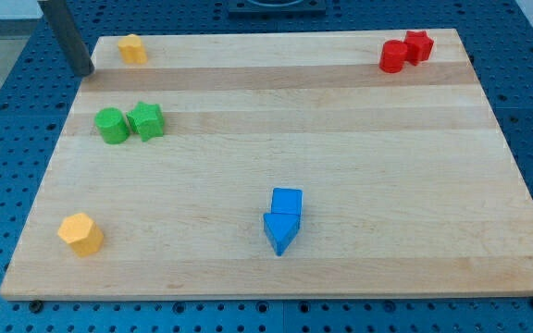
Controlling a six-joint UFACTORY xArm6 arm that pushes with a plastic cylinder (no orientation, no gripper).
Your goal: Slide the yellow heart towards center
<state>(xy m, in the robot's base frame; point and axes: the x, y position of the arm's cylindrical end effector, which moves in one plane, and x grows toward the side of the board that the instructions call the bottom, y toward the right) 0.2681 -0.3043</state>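
A small yellow block (132, 48), which looks like the heart, sits near the board's top left corner. My tip (84, 71) is at the board's left edge, a little to the left of this block and slightly below it, not touching it. A second yellow block (81, 233), with a hexagon-like outline, lies near the bottom left corner, far from the tip.
A green round block (112, 125) and a green star (146, 121) touch each other at the left. Two red blocks (405, 51) sit together at the top right. A blue cube (287, 201) and a blue triangle (280, 231) touch at bottom centre on the wooden board (340, 139).
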